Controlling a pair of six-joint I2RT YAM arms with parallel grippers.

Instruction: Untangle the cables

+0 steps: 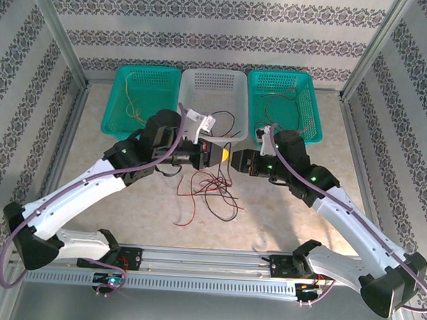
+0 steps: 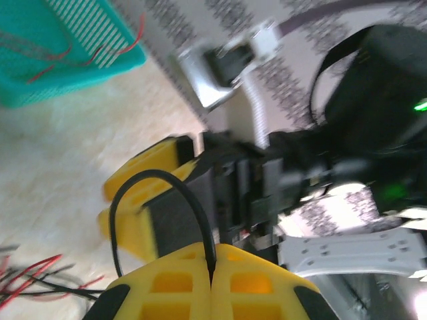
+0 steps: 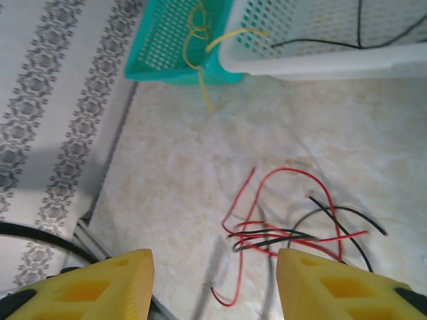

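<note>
**Left claw clamped on one black cable, right claw wide and empty, both just in front of the white basket (image 1: 213, 71).**

Your left gripper (image 2: 212, 277) is pressed tight on a black cable (image 2: 143, 177), which arches out of the seam between its yellow fingers (image 2: 173, 283) in a single loop. Draw it up slowly and away from the tangle (image 1: 208, 192), and watch whether any red strands rise with it. If they do, bring the right gripper (image 3: 215, 267), jaws well apart with nothing between them, down to hold the heap back. The tangle lies on the table just in front of the white basket: hair-thin red and black wires crossing in loose loops, ends splayed outward. A yellow cable (image 3: 200, 40) hangs over the teal basket (image 3: 167, 70) beside it.
</note>
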